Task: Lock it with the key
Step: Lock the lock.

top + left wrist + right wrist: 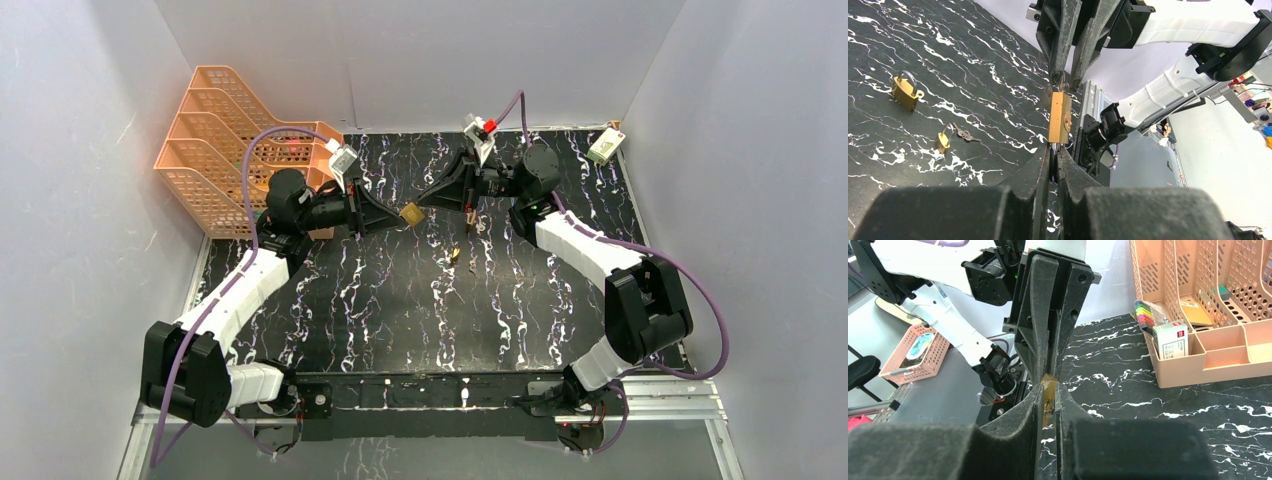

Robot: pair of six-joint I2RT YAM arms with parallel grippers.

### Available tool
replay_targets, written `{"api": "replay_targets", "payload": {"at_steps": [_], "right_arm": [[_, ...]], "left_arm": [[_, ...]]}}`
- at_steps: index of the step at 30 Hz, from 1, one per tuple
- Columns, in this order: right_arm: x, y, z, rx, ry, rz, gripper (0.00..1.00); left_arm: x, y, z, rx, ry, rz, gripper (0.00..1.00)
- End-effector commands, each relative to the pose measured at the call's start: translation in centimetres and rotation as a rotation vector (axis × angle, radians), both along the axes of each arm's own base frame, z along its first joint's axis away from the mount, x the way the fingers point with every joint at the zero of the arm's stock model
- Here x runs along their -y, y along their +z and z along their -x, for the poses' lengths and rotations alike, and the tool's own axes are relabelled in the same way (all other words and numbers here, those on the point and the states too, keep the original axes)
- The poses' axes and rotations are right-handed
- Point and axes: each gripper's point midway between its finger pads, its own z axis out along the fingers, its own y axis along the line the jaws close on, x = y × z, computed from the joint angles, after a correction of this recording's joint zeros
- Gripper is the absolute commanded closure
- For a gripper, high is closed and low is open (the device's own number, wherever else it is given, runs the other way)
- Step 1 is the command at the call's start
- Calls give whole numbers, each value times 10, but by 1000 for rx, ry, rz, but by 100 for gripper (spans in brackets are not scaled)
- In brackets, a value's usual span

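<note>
Clamped in L gripper [1054, 152]: padlock [1059, 117], long axis pointing at R gripper [1064, 82], which holds a narrow round key [1062, 90]; grip unclear.

From my feed, the black, white-veined table [400, 310] carries a brass padlock [904, 91] lying flat and, near it, a smaller padlock [942, 142] with keys [965, 134] at its shackle. I also see a peach mesh file rack [230, 140] at the far left corner and a small white box [606, 146] at the far right.
</note>
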Motion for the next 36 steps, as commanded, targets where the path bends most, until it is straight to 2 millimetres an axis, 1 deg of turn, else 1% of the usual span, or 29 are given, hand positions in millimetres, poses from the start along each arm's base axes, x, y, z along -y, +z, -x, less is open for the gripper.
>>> {"api": "replay_targets", "payload": {"at_steps": [1,4,5,6,7,11,13,17,18,22,25,26,29,30,31,33,36], "right_arm": [[-1,23,4,83,12,-29,80],[-1,20,5,78,10,-24,79],[0,19,5,77,7,-23,77],[0,17,5,73,5,-20,72],[0,16,5,70,1,-19,70],[1,13,6,62,2,-14,70],[1,12,7,61,5,-13,77],[1,14,7,66,8,-14,99],[1,14,7,68,9,-14,100],[2,15,9,55,11,-21,100],[1,18,5,-1,-18,-36,100],[0,20,4,-30,-26,-47,100],[2,29,0,-169,-71,-132,100],[3,33,1,-205,-69,-162,100],[5,34,3,-248,-66,-181,100],[6,37,1,-257,-89,-203,100],[7,38,-5,-254,-138,-201,100]], "left_arm": [[-1,16,-1,62,1,20,100],[-1,19,-1,70,4,20,100],[-2,19,-1,72,6,20,100],[-2,19,-1,74,6,19,100],[-2,19,-2,75,9,19,100],[-3,21,-1,80,14,20,100],[-3,21,-1,80,16,20,100],[-4,21,-2,80,22,19,100],[-3,21,-3,77,23,18,100],[-5,19,-7,69,43,15,100],[-6,21,-11,63,58,21,100],[-7,23,-12,63,62,26,97],[-7,29,-12,73,64,54,65],[-7,32,-12,79,63,66,56],[-7,34,-11,84,60,76,50],[-7,39,-9,94,53,96,43],[-7,40,-8,93,51,115,37]]}}
